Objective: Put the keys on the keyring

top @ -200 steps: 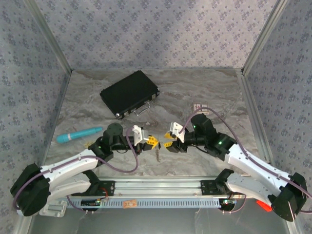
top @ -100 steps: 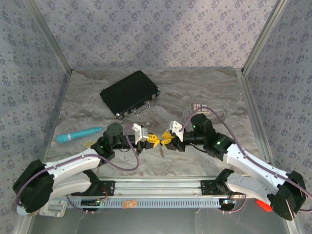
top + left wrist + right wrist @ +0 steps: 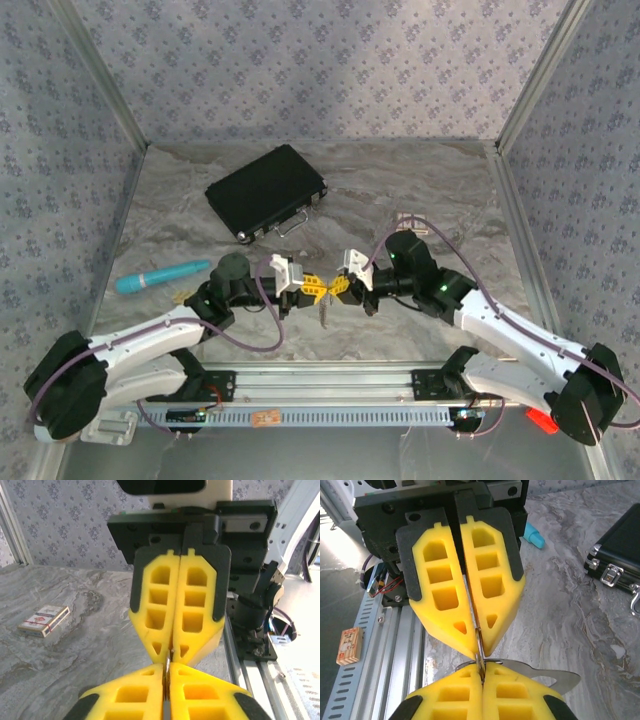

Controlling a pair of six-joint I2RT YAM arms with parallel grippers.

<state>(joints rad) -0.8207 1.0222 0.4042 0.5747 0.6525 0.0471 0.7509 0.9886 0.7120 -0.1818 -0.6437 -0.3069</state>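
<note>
The tube (image 3: 157, 277) lies before the case (image 3: 266, 191), leftward.

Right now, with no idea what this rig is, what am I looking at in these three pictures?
Two white robot arms, left and right, are bolted to the near edge of a marble-patterned table. One camera looks down from above; the other two sit on the wrists, each facing its own yellow fingers. On the table lie a black hard case, a teal cylinder and a small red-and-white box. The left fingers and right fingers meet tip to tip, the left ones opening, the right ones shut on a thin metal keyring, with a flat silver key hanging from it.
</note>
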